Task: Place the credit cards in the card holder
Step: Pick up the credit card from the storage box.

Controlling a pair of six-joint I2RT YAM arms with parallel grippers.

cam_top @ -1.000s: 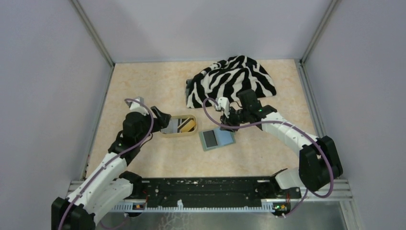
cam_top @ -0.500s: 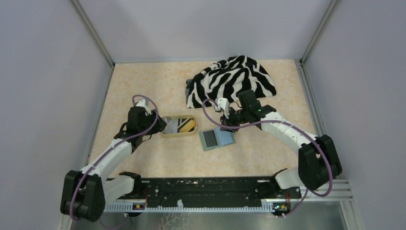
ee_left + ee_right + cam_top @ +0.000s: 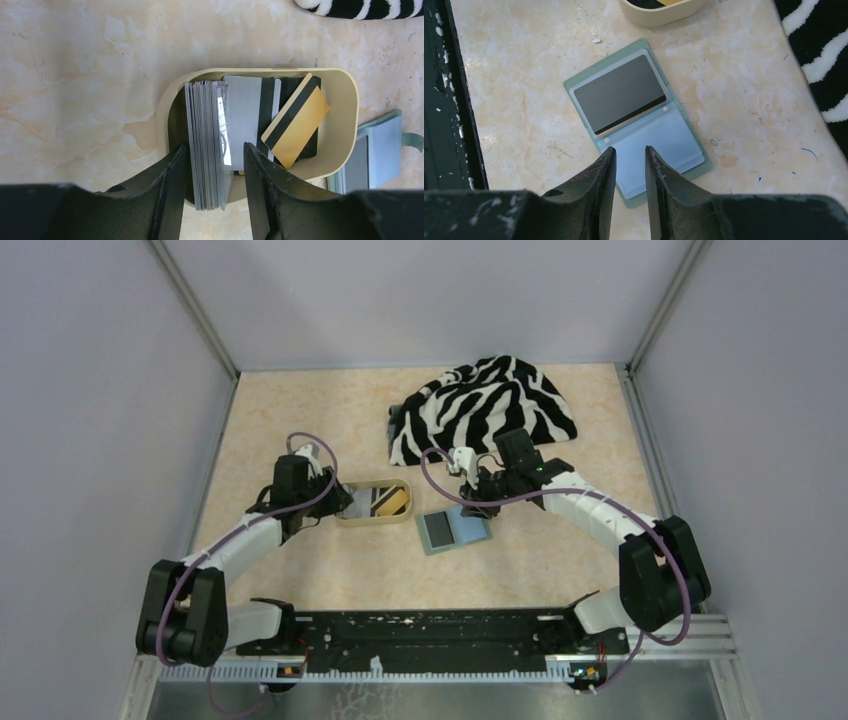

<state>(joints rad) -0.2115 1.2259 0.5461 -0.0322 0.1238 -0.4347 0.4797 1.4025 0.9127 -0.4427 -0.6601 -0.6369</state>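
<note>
Credit cards (image 3: 202,125) stacked on edge in tan tray (image 3: 345,100); card holder (image 3: 664,137) lies open just beside. Pick step: left gripper (image 3: 215,150) fingers apart, straddling stack. Right gripper (image 3: 629,150) fingers narrowly apart over holder, gripping nothing. Next likely needs a clean pinch.

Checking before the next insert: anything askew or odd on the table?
In the tan oval tray, a yellow-orange plastic card with a dark stripe lies skewed diagonally across the flat cards, while a grey stack stands on edge beside them. The open sage-green card holder looks fine.
</note>
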